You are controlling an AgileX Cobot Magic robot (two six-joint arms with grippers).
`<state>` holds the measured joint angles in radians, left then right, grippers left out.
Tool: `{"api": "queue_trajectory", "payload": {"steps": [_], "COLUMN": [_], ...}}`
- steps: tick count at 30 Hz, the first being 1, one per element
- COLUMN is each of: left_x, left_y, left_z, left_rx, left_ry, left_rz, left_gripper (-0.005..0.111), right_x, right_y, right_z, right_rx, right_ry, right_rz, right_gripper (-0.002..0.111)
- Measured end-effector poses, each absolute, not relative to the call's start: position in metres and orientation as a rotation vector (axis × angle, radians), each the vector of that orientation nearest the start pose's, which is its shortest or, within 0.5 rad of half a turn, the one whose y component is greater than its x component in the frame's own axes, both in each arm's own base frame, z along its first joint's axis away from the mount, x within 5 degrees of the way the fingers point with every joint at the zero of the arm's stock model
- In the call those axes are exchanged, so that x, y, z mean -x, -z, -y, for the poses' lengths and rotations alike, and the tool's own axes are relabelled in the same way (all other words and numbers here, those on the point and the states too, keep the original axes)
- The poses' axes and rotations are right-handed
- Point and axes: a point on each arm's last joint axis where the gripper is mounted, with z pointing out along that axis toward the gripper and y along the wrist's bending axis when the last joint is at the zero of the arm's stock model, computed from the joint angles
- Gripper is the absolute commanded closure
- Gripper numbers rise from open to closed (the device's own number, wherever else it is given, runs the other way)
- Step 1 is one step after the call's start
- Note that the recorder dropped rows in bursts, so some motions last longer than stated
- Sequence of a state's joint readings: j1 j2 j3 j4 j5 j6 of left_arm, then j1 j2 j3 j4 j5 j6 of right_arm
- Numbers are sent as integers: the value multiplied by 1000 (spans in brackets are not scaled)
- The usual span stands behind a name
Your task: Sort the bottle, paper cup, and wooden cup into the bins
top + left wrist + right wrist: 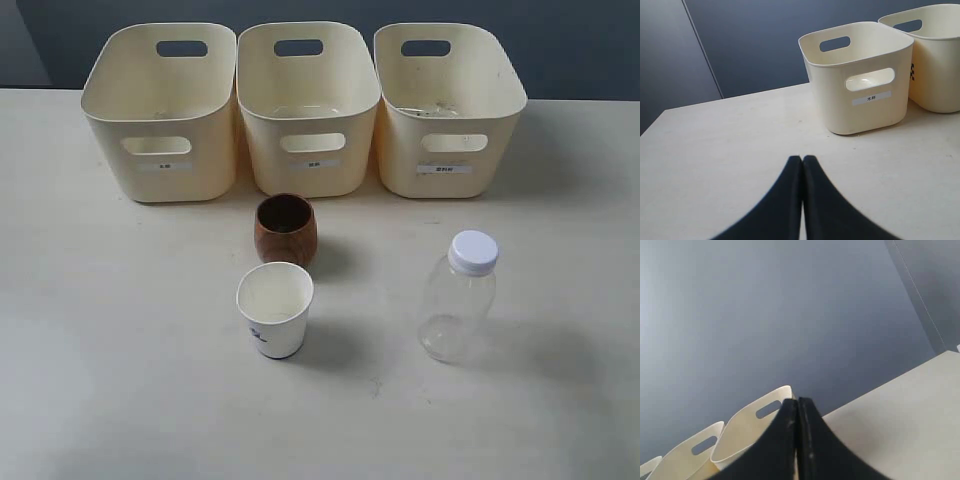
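Observation:
Three cream bins stand in a row at the back: left bin [160, 110], middle bin [308, 105], right bin [448, 105]. In front of the middle bin stands the brown wooden cup [286, 229], and the white paper cup [274, 309] sits just in front of it. The clear bottle [459, 295] with a white cap stands upright to the right. Neither arm shows in the exterior view. My left gripper [802, 158] is shut and empty over bare table, facing the left bin [860, 80]. My right gripper [797, 401] is shut and empty, raised, with the right bin [747, 427] behind it.
The pale table [120, 380] spreads wide around the objects, with a dark blue-grey wall [560, 45] behind the bins. Each bin carries a small front label. A second bin [937, 55] shows beside the left one in the left wrist view.

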<state>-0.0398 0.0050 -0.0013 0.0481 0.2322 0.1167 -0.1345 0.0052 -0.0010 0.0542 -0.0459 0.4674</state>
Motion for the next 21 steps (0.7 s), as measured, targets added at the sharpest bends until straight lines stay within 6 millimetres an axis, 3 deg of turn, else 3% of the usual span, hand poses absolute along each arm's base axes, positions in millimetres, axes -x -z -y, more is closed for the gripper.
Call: {"api": "queue_trajectory", "payload": {"steps": [14,21], "left_x": [-56,-56], "left_y": [-192,-192], "left_z": [1,1], "left_rx": [-166,-166], "left_ry": [-101,-101], "left_rz": [-1712,-1712], "left_gripper": [107,107], "right_x": [-56,-55], "right_y": [-217,-223], "right_z": [8,6], "right_rx": [-546,-485], "right_ry": [-398,-387], "right_rz": [-1348,-1350], "right_gripper": [109,109]}}
